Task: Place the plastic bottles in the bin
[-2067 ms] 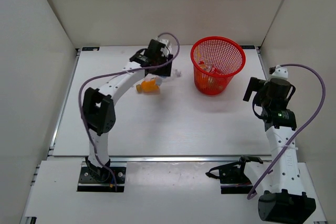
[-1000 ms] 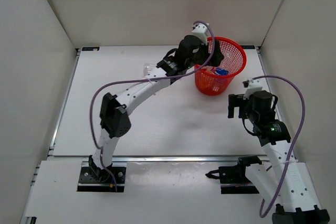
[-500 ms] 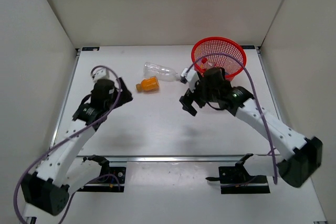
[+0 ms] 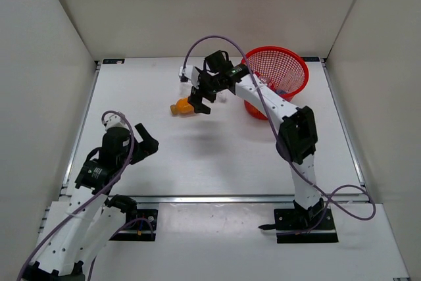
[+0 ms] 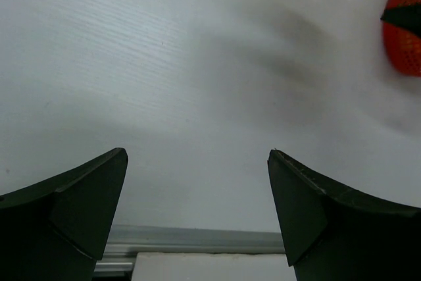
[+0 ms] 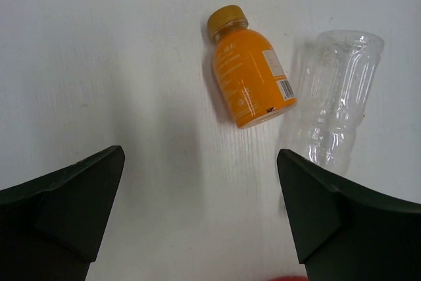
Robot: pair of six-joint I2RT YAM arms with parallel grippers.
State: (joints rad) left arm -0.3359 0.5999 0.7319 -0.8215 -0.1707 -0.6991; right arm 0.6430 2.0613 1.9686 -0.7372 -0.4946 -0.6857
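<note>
Two claws are wide open, and neither one holds or touches anything.

The right claw (image 6: 200, 153) hangs over the far part of the white table (image 4: 217, 156), with its arm stretched out a long way. Its two dark fingers stand far apart, with only bare table between them. Just past the fingertips lie two bottles.

One is the orange bottle (image 6: 247, 74). It is small and fat and lies on its side. It has a yellow cap and a pale label with a bar code on it. The cap end points away from the claw.

The other is the clear bottle (image 6: 332, 97). It lies on its side too, right beside the orange one, on the side nearer the right finger. You can see through it, and it has bumpy ridges. It looks empty. Its near end goes behind the right finger, so I cannot see that end. I cannot tell if the two bottles touch.

The left claw (image 5: 197, 156) is up in the air, near the front left of the table, well apart from both bottles. Its fingers are spread wide with bare table between them.

The bin (image 4: 296, 64) is round and red, made of plastic mesh. It stands upright at the far right of the table, near the two bottles. The right arm crosses in front of its left side. Some things lie inside it, and a bit of blue shows through the mesh, but they are too small to tell what each one is.
</note>
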